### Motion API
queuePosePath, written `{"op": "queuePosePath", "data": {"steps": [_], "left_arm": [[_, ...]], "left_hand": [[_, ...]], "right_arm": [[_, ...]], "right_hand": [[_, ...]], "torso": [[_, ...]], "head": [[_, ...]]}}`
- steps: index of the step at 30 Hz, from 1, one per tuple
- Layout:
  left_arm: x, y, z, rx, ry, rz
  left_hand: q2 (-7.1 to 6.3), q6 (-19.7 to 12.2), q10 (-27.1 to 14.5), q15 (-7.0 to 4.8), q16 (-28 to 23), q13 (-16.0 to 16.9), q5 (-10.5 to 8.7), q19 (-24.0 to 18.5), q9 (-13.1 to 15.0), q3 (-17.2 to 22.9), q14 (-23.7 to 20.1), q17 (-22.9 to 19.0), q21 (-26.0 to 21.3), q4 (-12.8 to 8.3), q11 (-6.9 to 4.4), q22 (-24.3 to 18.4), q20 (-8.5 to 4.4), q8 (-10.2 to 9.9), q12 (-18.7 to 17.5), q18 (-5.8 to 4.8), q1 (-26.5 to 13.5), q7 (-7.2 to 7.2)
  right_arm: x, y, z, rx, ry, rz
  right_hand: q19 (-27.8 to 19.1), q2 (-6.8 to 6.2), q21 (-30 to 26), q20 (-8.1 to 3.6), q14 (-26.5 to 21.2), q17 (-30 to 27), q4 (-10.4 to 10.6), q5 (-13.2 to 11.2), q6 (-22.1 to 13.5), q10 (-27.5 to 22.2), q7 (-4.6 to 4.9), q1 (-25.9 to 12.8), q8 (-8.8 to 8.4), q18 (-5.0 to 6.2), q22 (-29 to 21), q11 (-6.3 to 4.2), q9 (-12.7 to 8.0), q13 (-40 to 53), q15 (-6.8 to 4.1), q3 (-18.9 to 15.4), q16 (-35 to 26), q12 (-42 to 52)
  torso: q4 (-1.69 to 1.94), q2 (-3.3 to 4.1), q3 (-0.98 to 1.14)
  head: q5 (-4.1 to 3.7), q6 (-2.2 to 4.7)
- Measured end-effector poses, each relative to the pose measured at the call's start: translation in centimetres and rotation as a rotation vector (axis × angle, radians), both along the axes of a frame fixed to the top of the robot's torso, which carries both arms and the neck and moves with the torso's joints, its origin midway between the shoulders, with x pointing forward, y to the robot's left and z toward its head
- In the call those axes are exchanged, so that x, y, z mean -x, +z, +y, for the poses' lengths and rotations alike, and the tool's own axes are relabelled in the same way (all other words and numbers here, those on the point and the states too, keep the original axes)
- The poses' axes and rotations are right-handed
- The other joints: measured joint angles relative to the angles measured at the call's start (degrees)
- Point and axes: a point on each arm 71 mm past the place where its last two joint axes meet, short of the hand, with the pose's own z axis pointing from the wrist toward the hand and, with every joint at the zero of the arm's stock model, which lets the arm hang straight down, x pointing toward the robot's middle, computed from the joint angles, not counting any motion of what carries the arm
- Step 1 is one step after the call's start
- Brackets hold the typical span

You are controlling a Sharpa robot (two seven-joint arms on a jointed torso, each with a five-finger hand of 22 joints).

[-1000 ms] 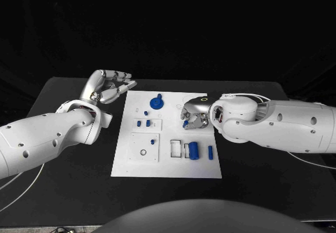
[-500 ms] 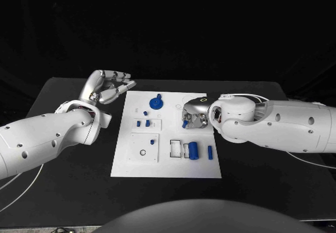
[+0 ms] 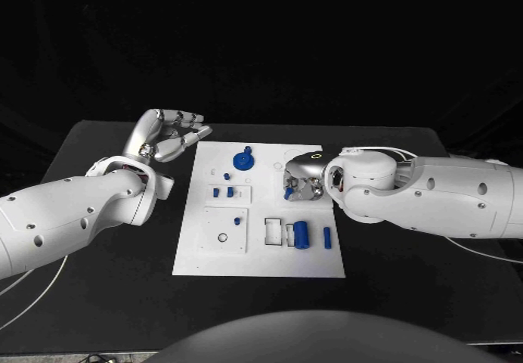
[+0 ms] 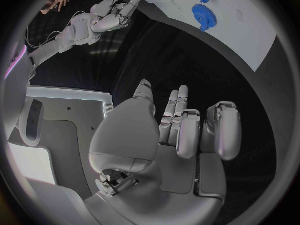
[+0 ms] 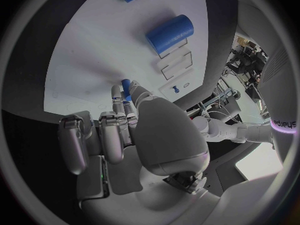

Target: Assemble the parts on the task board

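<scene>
— Where is the white board (image 3: 261, 257)?

— It lies in the middle of the black worktop (image 3: 98, 287), between the two arms.

— What is on it?

— Small blue pieces. A blue gear (image 3: 246, 160) sits near the far end. A fat blue tube (image 3: 302, 235) lies near the close end, with a thin blue stick (image 3: 327, 237) just beside it. There is also a little black ring (image 3: 224, 237) on the left part of the board.

— What is the right robot hand (image 3: 304, 178) doing?

— It is over the right side of the board, with its fingers bent down. Its fingertips (image 5: 125, 102) are around a small blue peg (image 5: 125, 85). The peg touches the board, and the hand is closing on it.

— And the left robot hand (image 3: 167, 134)?

— It is off the board, over the worktop by the far left corner of the board. It is lifted up, and its fingers (image 4: 187, 130) are curled in a bit but apart. It holds nothing.

— Is the gear close to the left hand?

— It is near, but they do not touch
</scene>
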Motion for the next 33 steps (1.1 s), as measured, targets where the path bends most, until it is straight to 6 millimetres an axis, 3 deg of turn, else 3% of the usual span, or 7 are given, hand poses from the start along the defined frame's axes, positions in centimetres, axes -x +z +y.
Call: {"op": "queuePosePath", "data": {"steps": [16, 21, 33], "left_arm": [[0.0, 0.0, 0.08, -0.001, 0.0, 0.0], [0.0, 0.0, 0.07, -0.002, 0.0, 0.0], [-0.02, -0.02, 0.09, -0.002, 0.0, 0.001]], "left_hand": [[0.31, 0.42, 0.0, 0.0, 0.0, 0.0, 0.21, 0.0, 0.0, 0.0, 0.0, -0.01, 0.0, 0.0, 0.0, 0.0, 0.0, 0.0, 0.0, 0.0, 0.31, 0.01], [0.31, 0.42, 0.0, 0.0, 0.0, 0.0, 0.21, 0.0, 0.0, 0.0, 0.0, -0.01, 0.0, 0.0, 0.0, 0.0, 0.0, 0.0, 0.0, 0.0, 0.31, 0.01], [0.31, 0.42, 0.0, 0.0, 0.0, 0.0, 0.21, 0.0, 0.0, 0.0, 0.0, -0.01, 0.0, 0.0, 0.0, 0.0, 0.0, 0.0, 0.0, 0.0, 0.31, 0.01]], "right_arm": [[0.0, -0.17, 0.07, 0.001, 0.001, 0.003], [0.01, -0.21, 0.1, 0.001, 0.001, 0.004], [0.02, -0.15, 0.15, -0.005, 0.0, -0.001]], "right_hand": [[0.0, -0.63, 0.0, 0.0, -0.01, -0.01, -0.16, 0.0, 0.18, 0.42, -0.18, 0.16, 0.0, 0.0, 0.03, 0.01, -0.12, 0.01, 0.01, 0.16, 0.0, -0.52], [0.0, -0.68, 0.0, 0.0, -0.01, -0.01, 0.08, 0.0, 0.38, 1.17, 0.03, 0.2, -0.01, 0.0, 0.04, -0.08, -0.18, 0.01, 0.01, 0.4, 0.0, -0.78], [0.0, -0.68, 0.0, -0.41, -0.01, -0.02, 0.17, 0.0, 3.26, 5.04, -0.16, 0.2, 0.41, 0.0, 0.04, -0.5, -0.18, 0.01, -0.4, 1.91, 0.0, -1.81]], "torso": [[0.02, 0.0, -0.01], [0.02, 0.01, 0.0], [-0.02, 0.04, 0.02]], "head": [[-0.38, 0.0], [-0.19, 0.0], [-0.15, 0.0]]}}
